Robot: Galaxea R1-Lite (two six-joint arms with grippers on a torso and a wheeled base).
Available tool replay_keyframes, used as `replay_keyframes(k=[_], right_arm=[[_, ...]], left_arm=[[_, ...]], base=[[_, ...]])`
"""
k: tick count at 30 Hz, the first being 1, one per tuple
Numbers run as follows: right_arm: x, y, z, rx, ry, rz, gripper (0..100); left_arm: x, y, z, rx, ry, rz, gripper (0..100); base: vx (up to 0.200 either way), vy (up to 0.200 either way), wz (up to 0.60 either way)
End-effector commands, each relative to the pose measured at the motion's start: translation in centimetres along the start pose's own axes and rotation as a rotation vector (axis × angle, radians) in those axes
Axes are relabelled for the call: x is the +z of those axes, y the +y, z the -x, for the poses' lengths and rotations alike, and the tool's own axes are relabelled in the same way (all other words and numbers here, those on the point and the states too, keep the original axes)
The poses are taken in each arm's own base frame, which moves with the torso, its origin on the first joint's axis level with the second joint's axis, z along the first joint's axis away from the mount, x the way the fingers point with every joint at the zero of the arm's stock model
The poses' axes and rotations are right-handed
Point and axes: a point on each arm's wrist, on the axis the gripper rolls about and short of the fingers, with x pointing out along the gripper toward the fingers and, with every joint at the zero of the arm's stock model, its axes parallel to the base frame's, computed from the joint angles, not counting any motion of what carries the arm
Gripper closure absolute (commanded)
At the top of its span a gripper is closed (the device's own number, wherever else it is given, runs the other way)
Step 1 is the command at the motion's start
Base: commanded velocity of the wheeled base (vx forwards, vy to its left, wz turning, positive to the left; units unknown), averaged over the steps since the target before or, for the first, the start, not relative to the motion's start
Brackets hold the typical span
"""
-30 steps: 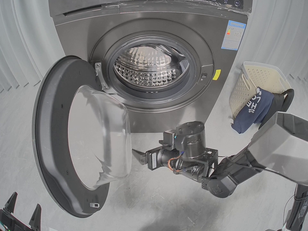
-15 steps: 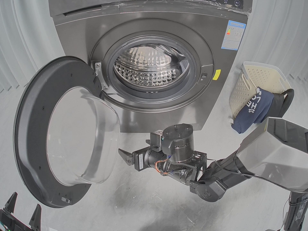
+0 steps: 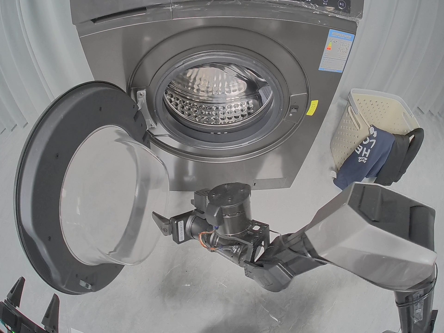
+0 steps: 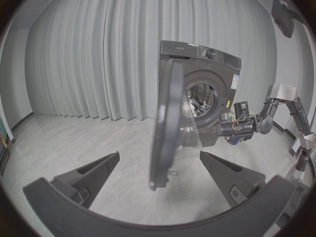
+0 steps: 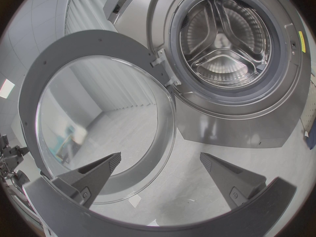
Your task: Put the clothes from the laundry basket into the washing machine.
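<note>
Right claw (image 3: 159, 222), apart and empty, is hovering beside the round grey glass-windowed washer door (image 3: 92, 190). Turning toward the perforated beige plastic laundry basket (image 3: 365, 112) would take the claw away from that door. Left claw (image 3: 34, 299) is resting low, apart.

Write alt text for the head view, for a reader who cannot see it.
A front-loading washing machine stands with its door swung wide open and its drum empty. The right gripper, open, is near the door; clothes hang over a laundry basket on the right.
</note>
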Motion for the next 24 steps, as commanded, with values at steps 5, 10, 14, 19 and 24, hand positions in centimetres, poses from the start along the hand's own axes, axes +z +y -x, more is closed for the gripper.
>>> replay_keyframes(k=[5, 10, 14, 19, 24], right_arm=[[-0.2, 1.5, -1.8, 0.018, -0.085, -0.055, 0], [5.5, -0.8, 3.6, -0.049, -0.134, -0.067, 0], [8.4, -2.6, 8.6, -0.102, -0.163, -0.071, 0], [10.1, -5.5, 19.7, -0.219, -0.186, -0.011, 0], [9.0, -7.4, 28.4, -0.361, -0.229, 0.037, 0]], left_arm=[[-0.4, 0.0, 0.0, 0.000, 0.003, 0.000, 0], [-0.4, 0.0, 0.0, 0.000, 0.003, 0.000, 0], [-0.4, 0.0, 0.0, 0.000, 0.003, 0.002, 0], [-0.4, 0.0, 0.0, 0.000, 0.003, 0.000, 0], [-0.4, 0.0, 0.0, 0.000, 0.003, 0.002, 0]], base=[[0.000, 0.000, 0.00], [0.000, 0.000, 0.00], [0.000, 0.000, 0.00], [0.000, 0.000, 0.00], [0.000, 0.000, 0.00]])
